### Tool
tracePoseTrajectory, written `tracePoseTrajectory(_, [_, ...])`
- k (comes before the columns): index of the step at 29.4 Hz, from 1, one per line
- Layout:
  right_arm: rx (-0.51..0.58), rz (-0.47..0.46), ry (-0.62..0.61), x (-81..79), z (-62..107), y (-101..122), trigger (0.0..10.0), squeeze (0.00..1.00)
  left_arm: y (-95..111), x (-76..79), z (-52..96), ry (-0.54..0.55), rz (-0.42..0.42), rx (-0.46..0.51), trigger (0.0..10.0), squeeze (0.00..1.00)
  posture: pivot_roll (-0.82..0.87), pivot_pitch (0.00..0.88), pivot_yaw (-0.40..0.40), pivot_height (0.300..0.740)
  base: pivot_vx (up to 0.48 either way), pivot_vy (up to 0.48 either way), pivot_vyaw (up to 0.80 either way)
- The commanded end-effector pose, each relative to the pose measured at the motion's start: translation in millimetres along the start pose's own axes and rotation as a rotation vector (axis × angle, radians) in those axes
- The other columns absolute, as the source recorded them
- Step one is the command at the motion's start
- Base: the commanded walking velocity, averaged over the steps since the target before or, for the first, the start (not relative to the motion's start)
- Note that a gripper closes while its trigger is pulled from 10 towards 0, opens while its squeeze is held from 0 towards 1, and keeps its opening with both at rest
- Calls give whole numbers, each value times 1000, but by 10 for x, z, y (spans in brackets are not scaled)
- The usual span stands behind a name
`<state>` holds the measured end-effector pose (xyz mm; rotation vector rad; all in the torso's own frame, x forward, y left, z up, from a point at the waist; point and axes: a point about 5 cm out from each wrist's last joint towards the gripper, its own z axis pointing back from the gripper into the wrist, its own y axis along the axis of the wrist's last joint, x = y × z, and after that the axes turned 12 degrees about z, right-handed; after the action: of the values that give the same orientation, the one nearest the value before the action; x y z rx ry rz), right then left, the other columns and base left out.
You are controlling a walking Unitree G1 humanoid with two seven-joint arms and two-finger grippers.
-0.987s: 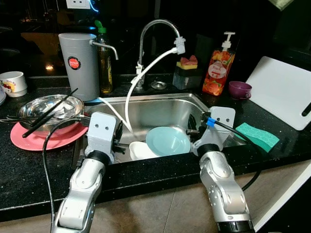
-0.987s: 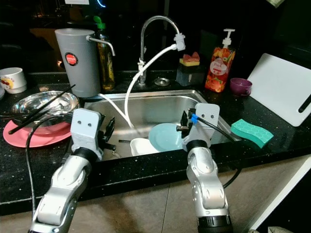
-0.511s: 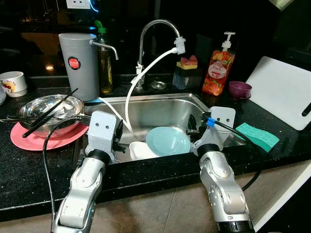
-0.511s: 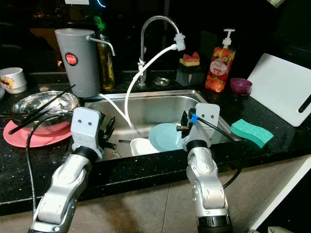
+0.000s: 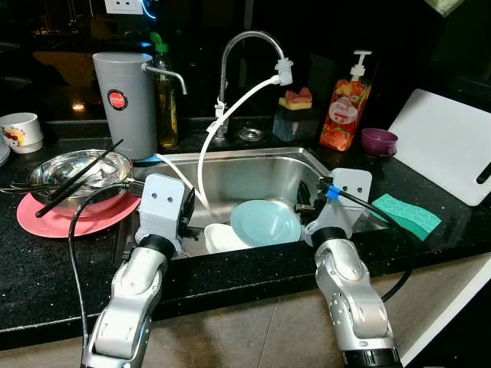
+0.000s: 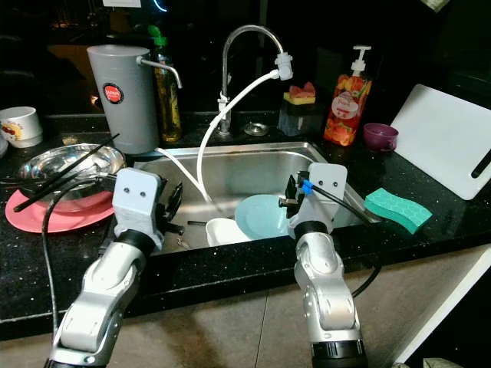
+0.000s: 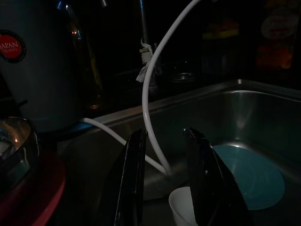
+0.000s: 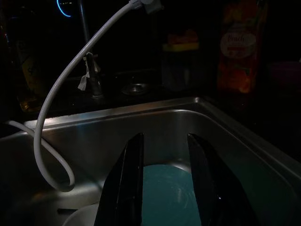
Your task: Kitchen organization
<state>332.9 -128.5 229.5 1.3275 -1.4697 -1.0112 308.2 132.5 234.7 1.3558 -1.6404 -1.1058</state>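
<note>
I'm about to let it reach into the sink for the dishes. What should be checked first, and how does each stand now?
1. Left gripper open, empty: ok.
2. Right gripper open, empty: ok.
3. Teal plate exposed in the sink: ok.
4. White bowl free of the plate: not ok, the plate's rim overlaps it.
5. White hose clear of the left gripper's path: not ok, it hangs just ahead.
6. Water off: cannot tell.

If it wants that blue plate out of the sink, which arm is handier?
Probably the right. The right gripper hangs open at the sink's right edge, directly beside the blue plate. The left gripper, also open, sits nearer the white cup.
</note>
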Motion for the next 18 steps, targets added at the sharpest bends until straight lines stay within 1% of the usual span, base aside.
tracePoseTrajectory(1, [6, 1, -8, 30, -4, -2, 10000, 0, -30, 17, 5, -3, 1, -7, 10000, 0, 142, 66, -63, 740, 0, 0, 0])
tracePoseTrajectory(6, [9, 0, -5, 7, -7, 8, 10000, 0, -36, 15, 15, -7, 1, -9, 10000, 0, 142, 66, -63, 740, 0, 0, 0])
tracePoseTrajectory(9, [15, -2, 3, -15, -19, 22, 10000, 0, -29, -2, -13, -1, 1, -4, 10000, 0, 135, 60, -66, 740, 0, 0, 0])
tracePoseTrajectory(18, [15, 2, -3, 15, -13, 17, 10000, 0, -36, 21, -5, -10, 3, -5, 10000, 0, 135, 60, -66, 740, 0, 0, 0])
